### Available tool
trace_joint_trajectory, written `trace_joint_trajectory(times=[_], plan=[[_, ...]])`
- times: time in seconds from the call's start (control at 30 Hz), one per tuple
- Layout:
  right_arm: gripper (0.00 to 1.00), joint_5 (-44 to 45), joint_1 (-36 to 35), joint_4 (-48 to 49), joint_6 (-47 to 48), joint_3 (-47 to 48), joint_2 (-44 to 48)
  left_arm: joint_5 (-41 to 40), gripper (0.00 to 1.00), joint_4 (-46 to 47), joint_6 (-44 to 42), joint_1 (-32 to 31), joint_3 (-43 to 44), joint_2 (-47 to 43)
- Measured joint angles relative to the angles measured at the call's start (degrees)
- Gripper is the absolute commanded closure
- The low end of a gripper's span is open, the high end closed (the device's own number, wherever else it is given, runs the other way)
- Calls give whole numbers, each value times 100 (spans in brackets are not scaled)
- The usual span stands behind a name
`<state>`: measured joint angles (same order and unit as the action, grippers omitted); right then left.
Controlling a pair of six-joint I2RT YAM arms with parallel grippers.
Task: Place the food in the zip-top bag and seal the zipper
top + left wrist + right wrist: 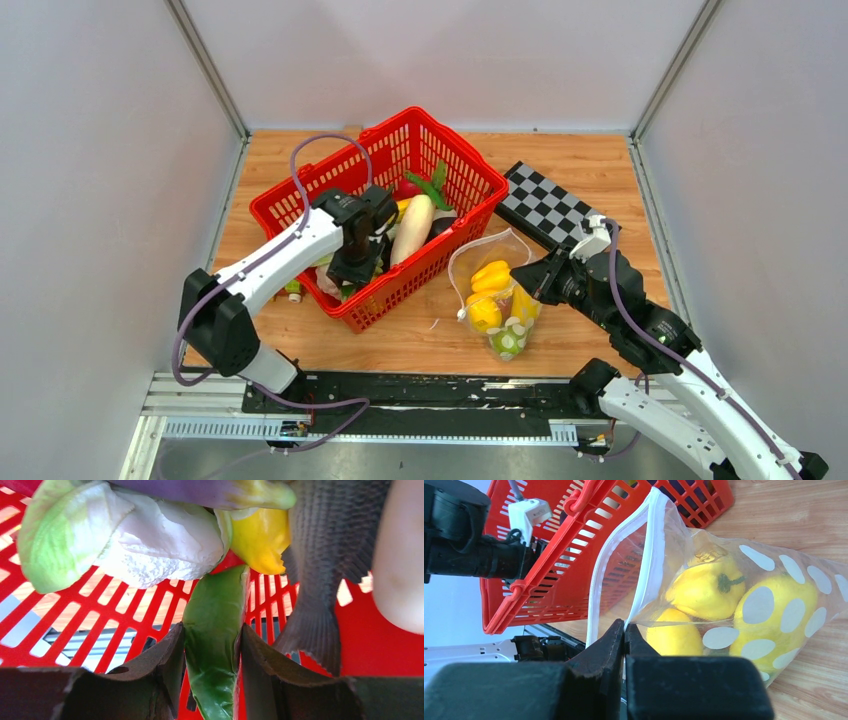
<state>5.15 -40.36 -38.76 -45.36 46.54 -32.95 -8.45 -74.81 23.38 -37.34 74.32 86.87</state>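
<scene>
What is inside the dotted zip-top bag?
The zip-top bag holds a yellow pepper, other yellow fruits and something green at its bottom. Anything behind them is covered.

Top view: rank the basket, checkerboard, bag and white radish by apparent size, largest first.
1. Basket, clearly the largest.
2. Checkerboard and bag: they look about alike, so unranked; the checkerboard is also partly covered.
3. Radish, the smallest.

Plain grey walls (100, 150) enclose a light wooden table (400, 345) on three sides.
</scene>
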Motion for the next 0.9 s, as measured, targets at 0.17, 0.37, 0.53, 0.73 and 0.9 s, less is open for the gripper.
trace_joint_trajectory(times=[0.17, 0.37, 0.53, 0.73, 0.9], plan=[[97, 24, 0, -2, 0, 0, 7, -66, 100, -81, -9, 0, 411, -122], [97, 52, 0, -13, 0, 0, 11, -168, 100, 2, -11, 0, 748, -289], [97, 79, 0, -24, 0, 0, 11, -271, 100, 162, -9, 0, 782, -555], [97, 81, 0, -22, 0, 2, 9, -415, 100, 459, 11, 0, 793, -1016], [97, 81, 0, -24, 0, 2, 9, -431, 100, 953, 55, 0, 791, -1663]])
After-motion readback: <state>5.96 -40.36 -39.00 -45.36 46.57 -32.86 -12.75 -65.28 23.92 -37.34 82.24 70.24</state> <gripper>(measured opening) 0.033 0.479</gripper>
